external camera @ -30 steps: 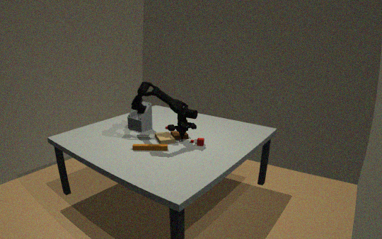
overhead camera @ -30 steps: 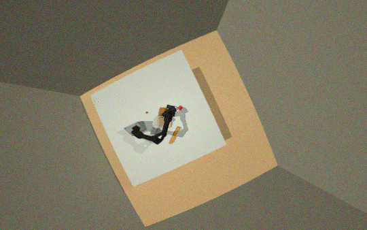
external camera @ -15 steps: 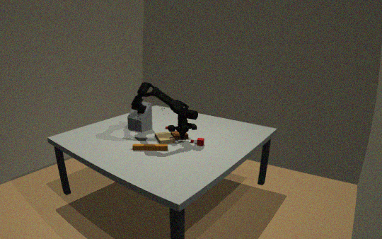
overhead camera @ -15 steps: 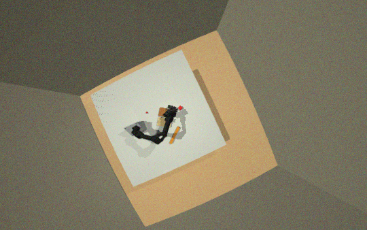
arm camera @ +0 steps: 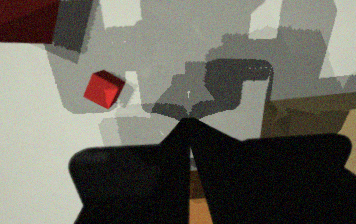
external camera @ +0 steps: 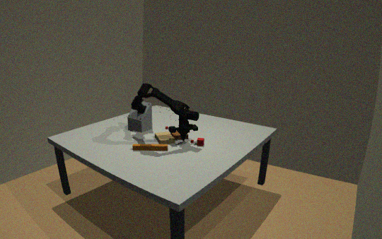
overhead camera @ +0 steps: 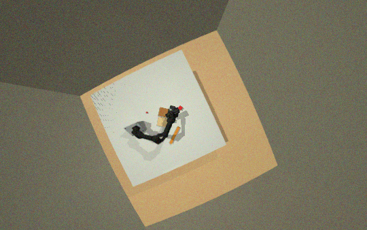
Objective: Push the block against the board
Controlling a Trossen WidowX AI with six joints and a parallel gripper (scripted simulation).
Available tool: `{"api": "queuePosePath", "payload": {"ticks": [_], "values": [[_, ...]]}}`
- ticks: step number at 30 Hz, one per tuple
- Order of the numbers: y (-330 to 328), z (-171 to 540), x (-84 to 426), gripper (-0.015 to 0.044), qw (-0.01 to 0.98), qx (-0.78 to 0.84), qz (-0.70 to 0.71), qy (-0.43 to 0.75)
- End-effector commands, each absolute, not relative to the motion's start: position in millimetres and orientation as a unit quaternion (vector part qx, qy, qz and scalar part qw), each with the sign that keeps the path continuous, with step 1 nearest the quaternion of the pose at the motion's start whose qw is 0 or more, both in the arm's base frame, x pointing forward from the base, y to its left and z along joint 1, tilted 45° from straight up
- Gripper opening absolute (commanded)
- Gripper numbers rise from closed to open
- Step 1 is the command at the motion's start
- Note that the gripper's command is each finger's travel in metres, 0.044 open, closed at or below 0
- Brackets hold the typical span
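The brown square block [overhead camera: 163, 111] [external camera: 175, 134] lies flat beside the light tan board [overhead camera: 161, 122] [external camera: 163, 137]. They look very close together; whether their sides touch or their edges are even cannot be told. My gripper [external camera: 183, 141] [arm camera: 187, 123] is shut and empty, its tips low beside the block. In the wrist view the block [arm camera: 198, 211] shows only through the slit between my fingers, and the board [arm camera: 352, 121] shows partly at the right, with its near part in shadow. My fingers hide most of the block there.
A red cube [overhead camera: 180, 107] [external camera: 200, 142] [arm camera: 25, 21] and a small red cube [external camera: 192, 141] [arm camera: 104, 90] lie near the gripper. An orange bar [overhead camera: 175, 135] [external camera: 150, 148] lies off the board's other side. Another small red piece [overhead camera: 147, 112] [external camera: 167, 127] lies beyond the block.
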State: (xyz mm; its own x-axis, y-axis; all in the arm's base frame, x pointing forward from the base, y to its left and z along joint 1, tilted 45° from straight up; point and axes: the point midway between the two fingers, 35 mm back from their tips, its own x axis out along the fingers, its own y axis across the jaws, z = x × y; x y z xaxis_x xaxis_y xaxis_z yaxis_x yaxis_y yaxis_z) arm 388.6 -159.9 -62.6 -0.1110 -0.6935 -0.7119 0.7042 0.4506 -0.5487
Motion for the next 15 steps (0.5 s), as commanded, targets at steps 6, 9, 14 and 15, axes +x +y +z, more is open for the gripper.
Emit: {"api": "queuePosePath", "payload": {"ticks": [6,9,14,15], "values": [[-155,-52,395,0.0000,0.667,0.005,-0.524,0.530],[-127,-24,399,0.0000,0.667,0.003,-0.523,0.530],[-125,-22,399,0.0000,0.667,0.003,-0.523,0.531],[-125,-22,399,0.0000,0.667,0.003,-0.523,0.531]]}}
